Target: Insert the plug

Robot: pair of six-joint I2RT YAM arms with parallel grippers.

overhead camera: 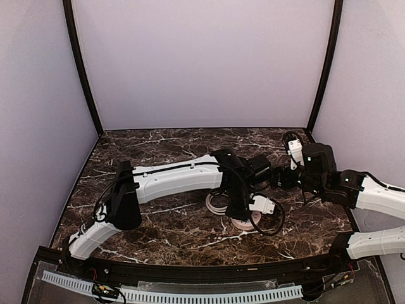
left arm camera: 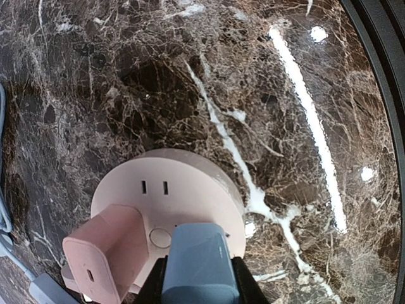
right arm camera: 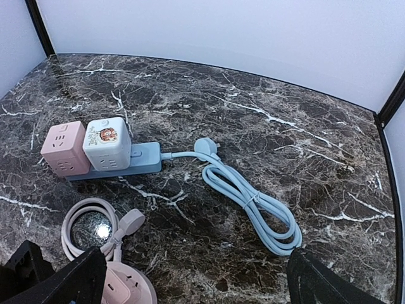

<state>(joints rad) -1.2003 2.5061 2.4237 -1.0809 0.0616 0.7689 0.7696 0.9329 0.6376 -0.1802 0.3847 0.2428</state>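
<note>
A round pink socket hub [left arm camera: 190, 190] lies on the marble table with a free pair of slots [left arm camera: 154, 187] on its top. A pink charger [left arm camera: 104, 253] stands plugged into its left side. My left gripper [left arm camera: 197, 288] is shut on a blue plug block [left arm camera: 199, 256], held on or just above the hub's near part beside the pink charger; its prongs are hidden. In the top view the left gripper [overhead camera: 240, 214] points down over the hub [overhead camera: 254, 220]. My right gripper [right arm camera: 193, 278] is open and empty, its fingers [right arm camera: 63, 275] wide apart above the table.
A blue power strip [right arm camera: 136, 161] carries a pink cube [right arm camera: 63, 149] and a white cube [right arm camera: 107, 144]. Its blue cable [right arm camera: 253, 202] lies coiled to the right. The hub's pink cable coil [right arm camera: 82, 221] and pink plug [right arm camera: 130, 221] lie beside the hub. Walls enclose the table.
</note>
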